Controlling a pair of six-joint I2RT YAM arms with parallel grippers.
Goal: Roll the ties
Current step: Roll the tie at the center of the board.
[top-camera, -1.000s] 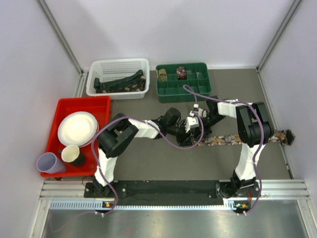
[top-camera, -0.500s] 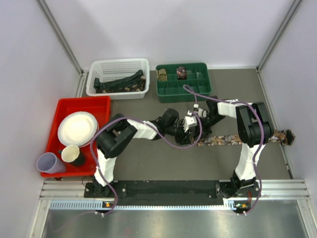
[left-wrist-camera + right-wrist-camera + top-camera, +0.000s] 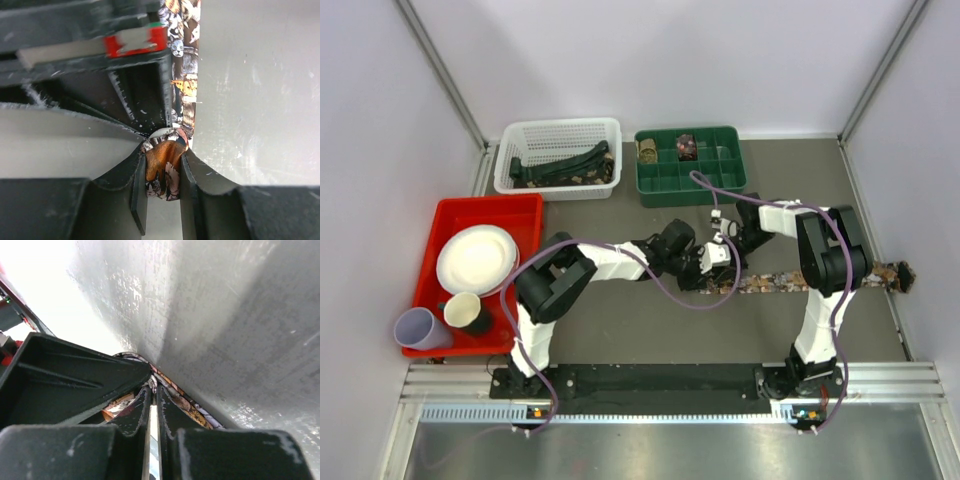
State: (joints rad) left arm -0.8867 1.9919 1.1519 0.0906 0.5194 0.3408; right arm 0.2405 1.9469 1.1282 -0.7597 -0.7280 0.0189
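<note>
The left pincer is closed to a narrow gap on a bunched fold of the patterned tie. The brown-red fabric is squeezed between both fingers. The right pincer sits right against it with its fingers drawn together to a hairline slit. Its tips are at the tie's edge, but I cannot tell whether any fabric is nipped between them.

From above, both pincers meet at the middle of the worktop. From that spot the rest of the tie runs as a flat strip rightward across the worktop, and its far end lies by the right wall.

Behind the pincers stands a green divided tray. It holds two coiled ties in separate compartments of its back row. Left of it, a white basket holds dark ties lying loose.

At the left edge a red tray carries a white plate and two cups.
</note>
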